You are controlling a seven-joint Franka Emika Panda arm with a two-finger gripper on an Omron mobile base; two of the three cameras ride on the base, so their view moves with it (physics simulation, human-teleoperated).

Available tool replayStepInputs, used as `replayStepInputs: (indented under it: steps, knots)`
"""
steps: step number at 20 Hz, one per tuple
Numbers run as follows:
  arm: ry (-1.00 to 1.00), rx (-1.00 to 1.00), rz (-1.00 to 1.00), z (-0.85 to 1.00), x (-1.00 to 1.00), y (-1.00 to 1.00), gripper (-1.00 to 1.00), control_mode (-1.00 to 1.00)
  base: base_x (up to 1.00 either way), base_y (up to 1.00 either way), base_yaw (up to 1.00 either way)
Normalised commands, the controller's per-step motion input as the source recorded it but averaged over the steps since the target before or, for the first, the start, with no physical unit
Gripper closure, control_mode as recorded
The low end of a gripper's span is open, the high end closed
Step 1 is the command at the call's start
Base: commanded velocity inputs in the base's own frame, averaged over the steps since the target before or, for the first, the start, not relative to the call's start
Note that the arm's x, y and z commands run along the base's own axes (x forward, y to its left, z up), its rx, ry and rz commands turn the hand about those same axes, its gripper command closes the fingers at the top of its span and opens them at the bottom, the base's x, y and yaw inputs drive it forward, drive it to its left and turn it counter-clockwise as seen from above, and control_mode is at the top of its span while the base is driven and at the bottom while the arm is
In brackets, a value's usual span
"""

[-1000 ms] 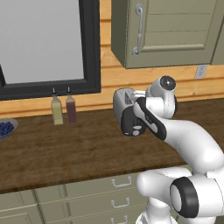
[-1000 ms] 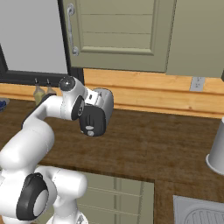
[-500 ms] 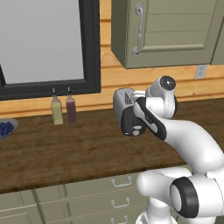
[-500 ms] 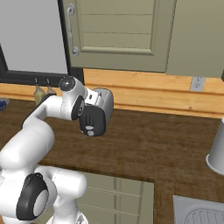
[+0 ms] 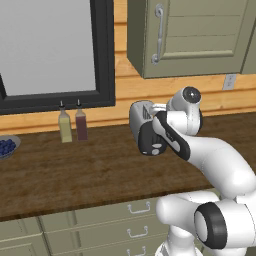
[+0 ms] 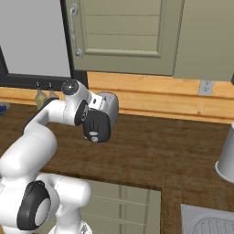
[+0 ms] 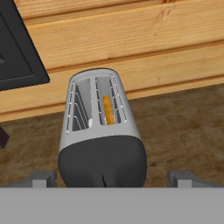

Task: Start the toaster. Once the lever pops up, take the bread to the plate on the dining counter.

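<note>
- Bread (image 7: pixel 107 110) sat edge-up, sunk in the right-hand slot of the toaster (image 7: pixel 101 144), which stood on the brown worktop (image 5: pixel 75 165) by the wooden wall.
- It looked light, stiff and crumbly; its exposed top edge seemed the likely place for a gentle pinch.
- Left slot looked empty.
- Gripper (image 7: pixel 112 180) hovered over the toaster's black end, fingers spread wide, holding nothing.
</note>
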Motion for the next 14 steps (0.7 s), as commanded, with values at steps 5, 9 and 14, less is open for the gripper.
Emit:
replayStepInputs:
  steps: [5, 9, 14]
  knots:
    - [0.00, 0.00, 0.00, 0.00, 0.00, 0.00, -1.00, -1.00, 0.00, 0.00, 0.00]
    - [0.00, 0.00, 0.00, 0.00, 0.00, 0.00, -1.00, -1.00, 0.00, 0.00, 0.00]
    - [0.00, 0.00, 0.00, 0.00, 0.00, 0.00, -1.00, -1.00, 0.00, 0.00, 0.00]
